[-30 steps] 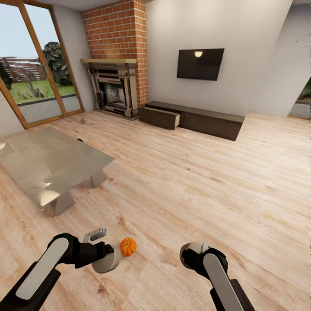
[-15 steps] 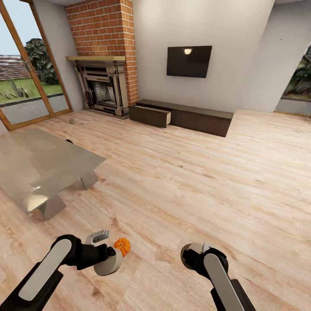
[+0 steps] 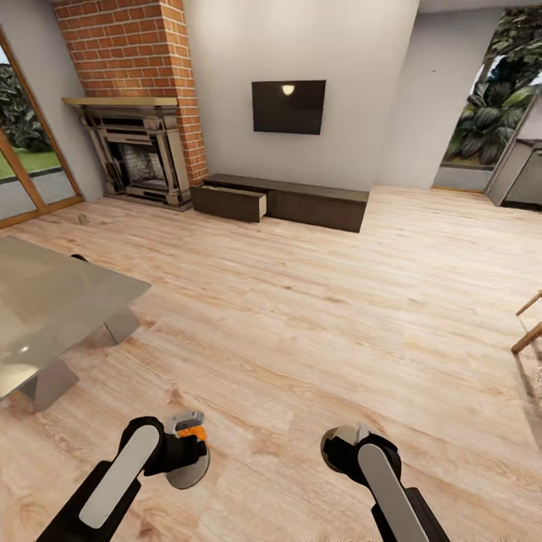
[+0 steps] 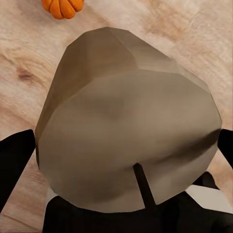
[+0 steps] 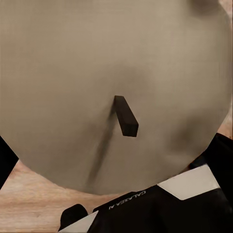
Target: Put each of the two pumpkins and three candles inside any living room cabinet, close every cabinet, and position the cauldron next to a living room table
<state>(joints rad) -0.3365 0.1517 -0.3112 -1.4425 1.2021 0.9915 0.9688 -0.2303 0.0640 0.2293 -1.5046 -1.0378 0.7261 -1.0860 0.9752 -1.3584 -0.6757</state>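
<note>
Head view: each gripper, left (image 3: 186, 467) and right (image 3: 340, 446), grips a stubby beige candle (image 4: 128, 131), wick toward camera. Small orange pumpkin (image 3: 190, 431) lies on the floor at seven o'clock. Long dark-brown cabinet (image 3: 316, 203) at twelve has one drawer open.

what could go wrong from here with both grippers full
1. Each gripper carries a candle, the right one here, so neither is free to pick up the pumpkin on the floor.
2. That pumpkin lies just past the left gripper; driving on may knock it away.
3. The cabinet is across the room with one drawer open; a candle could slip out on the way.
</note>
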